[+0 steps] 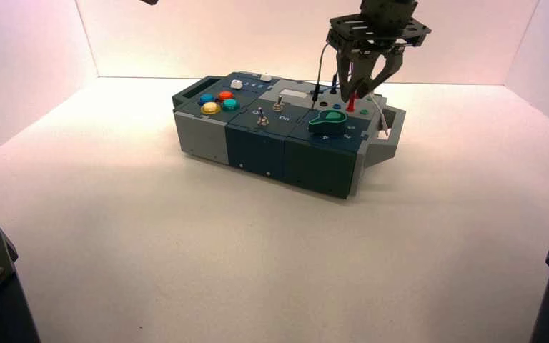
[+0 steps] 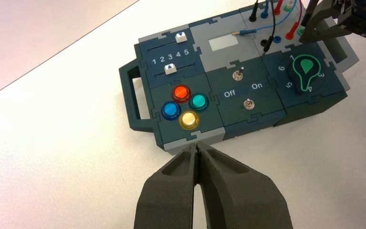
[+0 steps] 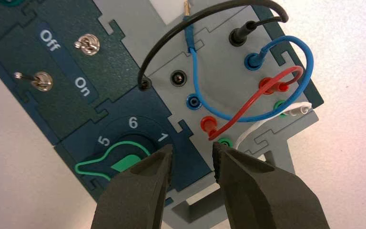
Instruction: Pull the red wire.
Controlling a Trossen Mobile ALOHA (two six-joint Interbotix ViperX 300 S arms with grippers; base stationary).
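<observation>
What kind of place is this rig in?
Probably a robot test bench or lab cell: a practice box with coloured buttons and plug-in wires on a pale surface, pale panels around it, and a robot gripper over it.

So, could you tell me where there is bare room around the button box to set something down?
The white table looks bare before the box's near side and beyond its button end. It is crowded at the wire panel, where the right gripper hovers near the red wire and blue wire.
</observation>
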